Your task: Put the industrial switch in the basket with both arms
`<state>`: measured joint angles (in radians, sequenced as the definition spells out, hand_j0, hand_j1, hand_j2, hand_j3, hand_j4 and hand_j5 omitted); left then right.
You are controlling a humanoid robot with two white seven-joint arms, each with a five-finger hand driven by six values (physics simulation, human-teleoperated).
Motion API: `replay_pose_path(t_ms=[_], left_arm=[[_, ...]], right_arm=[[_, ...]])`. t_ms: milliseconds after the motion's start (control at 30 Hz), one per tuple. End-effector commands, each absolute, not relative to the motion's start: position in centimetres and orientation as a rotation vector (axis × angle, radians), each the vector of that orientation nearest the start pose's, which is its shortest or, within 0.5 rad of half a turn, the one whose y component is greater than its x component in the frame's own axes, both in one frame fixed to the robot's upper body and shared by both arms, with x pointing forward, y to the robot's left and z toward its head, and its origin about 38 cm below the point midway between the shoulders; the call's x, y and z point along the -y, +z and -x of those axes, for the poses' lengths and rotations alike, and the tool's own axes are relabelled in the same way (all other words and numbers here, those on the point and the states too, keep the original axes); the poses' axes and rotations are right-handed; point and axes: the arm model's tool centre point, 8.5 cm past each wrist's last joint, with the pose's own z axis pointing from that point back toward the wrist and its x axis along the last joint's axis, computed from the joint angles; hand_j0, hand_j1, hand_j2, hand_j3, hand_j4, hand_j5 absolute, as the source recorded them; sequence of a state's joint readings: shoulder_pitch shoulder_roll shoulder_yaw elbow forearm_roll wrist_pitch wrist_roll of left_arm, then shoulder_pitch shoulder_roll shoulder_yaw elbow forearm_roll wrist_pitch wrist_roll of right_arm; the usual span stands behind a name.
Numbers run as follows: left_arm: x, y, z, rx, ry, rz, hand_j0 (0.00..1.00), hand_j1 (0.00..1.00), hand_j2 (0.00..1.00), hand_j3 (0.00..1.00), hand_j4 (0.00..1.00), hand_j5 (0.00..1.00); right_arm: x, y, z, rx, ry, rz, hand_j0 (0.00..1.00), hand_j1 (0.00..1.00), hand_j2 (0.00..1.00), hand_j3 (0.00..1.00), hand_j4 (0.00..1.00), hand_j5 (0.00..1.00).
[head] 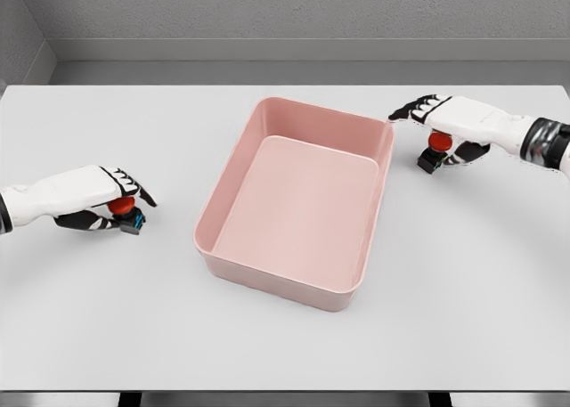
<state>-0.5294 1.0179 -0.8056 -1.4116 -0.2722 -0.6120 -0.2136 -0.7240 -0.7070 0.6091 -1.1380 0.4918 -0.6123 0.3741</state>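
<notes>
I see two red-capped industrial switches: one (126, 213) left of the pink basket (233, 170), standing on the white table (98, 318) at my open left hand; the other (435, 150) just right of the basket's far corner, standing under my right hand's (450, 122) open fingers. Both sit outside the basket.

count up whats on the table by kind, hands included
industrial switches: 2, left switch by the left hand, right switch by the right hand
pink basket: 1
robot hands: 2
total: 5
</notes>
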Motion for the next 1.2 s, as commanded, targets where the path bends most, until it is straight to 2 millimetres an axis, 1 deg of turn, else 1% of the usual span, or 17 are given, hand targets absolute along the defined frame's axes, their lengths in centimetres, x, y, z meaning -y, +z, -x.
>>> replay_pose_path(t_ms=[0, 67, 100, 133, 233, 267, 400, 433, 533, 633, 700, 800, 900, 1000, 1033, 1100, 1167], left_arm=[[-36.3, 16.2, -39.1, 1.411, -1.902, -0.309, 0.58, 0.58, 0.58, 0.58, 0.58, 0.58], [-36.3, 16.2, -39.1, 1.41, -1.901, -0.31, 0.52, 0.52, 0.52, 0.52, 0.52, 0.52], [-36.4, 16.2, -39.1, 1.409, -1.902, -0.311, 0.52, 0.52, 0.52, 0.52, 0.52, 0.52], [-36.3, 16.2, -39.1, 1.41, -1.901, -0.31, 0.49, 0.49, 0.49, 0.49, 0.49, 0.49], [-36.3, 16.2, -39.2, 1.411, -1.901, -0.309, 0.45, 0.45, 0.45, 0.45, 0.45, 0.45], [-36.3, 16.2, -39.1, 1.41, -1.901, -0.31, 0.42, 0.42, 0.42, 0.42, 0.42, 0.42], [-36.4, 16.6, -39.4, 1.422, -1.893, -0.324, 0.39, 0.39, 0.39, 0.39, 0.39, 0.39], [-36.4, 16.6, -39.4, 1.422, -1.893, -0.324, 0.36, 0.36, 0.36, 0.36, 0.36, 0.36], [-36.4, 16.7, -39.4, 1.424, -1.892, -0.325, 0.36, 0.36, 0.36, 0.36, 0.36, 0.36], [-36.4, 16.8, -39.5, 1.428, -1.89, -0.328, 0.36, 0.36, 0.36, 0.36, 0.36, 0.36], [-36.4, 16.9, -39.5, 1.432, -1.885, -0.326, 0.34, 0.34, 0.34, 0.34, 0.34, 0.34], [-36.4, 17.0, -39.5, 1.439, -1.879, -0.324, 0.34, 0.34, 0.34, 0.34, 0.34, 0.34], [-36.4, 18.1, -39.9, 1.469, -1.867, -0.354, 0.32, 0.32, 0.32, 0.32, 0.32, 0.32], [-36.4, 18.3, -40.0, 1.475, -1.862, -0.358, 0.3, 0.3, 0.3, 0.3, 0.3, 0.3], [-36.4, 18.7, -40.1, 1.486, -1.858, -0.369, 0.3, 0.3, 0.3, 0.3, 0.3, 0.3], [-36.4, 19.1, -40.2, 1.497, -1.855, -0.379, 0.3, 0.3, 0.3, 0.3, 0.3, 0.3], [-36.5, 19.7, -40.4, 1.511, -1.849, -0.395, 0.3, 0.3, 0.3, 0.3, 0.3, 0.3]], right_arm=[[33.4, 18.4, -48.3, 1.361, 1.916, 0.503, 1.0, 1.0, 1.0, 1.0, 1.0, 1.0], [33.8, 18.6, -48.5, 1.339, 1.928, 0.513, 1.0, 1.0, 1.0, 1.0, 1.0, 1.0], [33.5, 18.5, -48.5, 1.334, 1.943, 0.507, 1.0, 1.0, 1.0, 1.0, 1.0, 1.0], [33.5, 18.4, -48.5, 1.33, 1.948, 0.505, 1.0, 1.0, 1.0, 1.0, 1.0, 1.0], [33.9, 18.6, -48.5, 1.321, 1.95, 0.515, 1.0, 1.0, 1.0, 1.0, 1.0, 1.0], [33.6, 18.5, -48.5, 1.313, 1.966, 0.509, 1.0, 1.0, 1.0, 1.0, 1.0, 1.0], [34.3, 17.9, -48.7, 1.286, 1.95, 0.506, 1.0, 1.0, 1.0, 1.0, 1.0, 1.0], [34.4, 17.8, -48.8, 1.283, 1.945, 0.505, 1.0, 1.0, 1.0, 1.0, 1.0, 1.0], [34.4, 17.7, -48.8, 1.281, 1.944, 0.504, 1.0, 1.0, 1.0, 1.0, 1.0, 1.0], [34.5, 17.8, -48.8, 1.279, 1.944, 0.507, 0.88, 0.88, 0.88, 0.88, 0.88, 0.88], [34.7, 17.5, -48.6, 1.228, 1.967, 0.477, 0.78, 0.78, 0.78, 0.78, 0.78, 0.78], [34.7, 17.6, -48.6, 1.232, 1.962, 0.476, 0.8, 0.8, 0.8, 0.8, 0.8, 0.8], [34.8, 17.7, -48.6, 1.23, 1.962, 0.479, 0.81, 0.81, 0.81, 0.81, 0.81, 0.81], [35.1, 17.7, -48.5, 1.223, 1.963, 0.481, 0.84, 0.84, 0.84, 0.84, 0.84, 0.84], [35.2, 17.7, -48.5, 1.221, 1.961, 0.483, 0.84, 0.84, 0.84, 0.84, 0.84, 0.84], [36.1, 18.1, -48.4, 1.207, 1.956, 0.5, 0.84, 0.84, 0.84, 0.84, 0.84, 0.84], [37.2, 18.0, -48.4, 1.183, 1.939, 0.509, 0.85, 0.85, 0.85, 0.85, 0.85, 0.85]])
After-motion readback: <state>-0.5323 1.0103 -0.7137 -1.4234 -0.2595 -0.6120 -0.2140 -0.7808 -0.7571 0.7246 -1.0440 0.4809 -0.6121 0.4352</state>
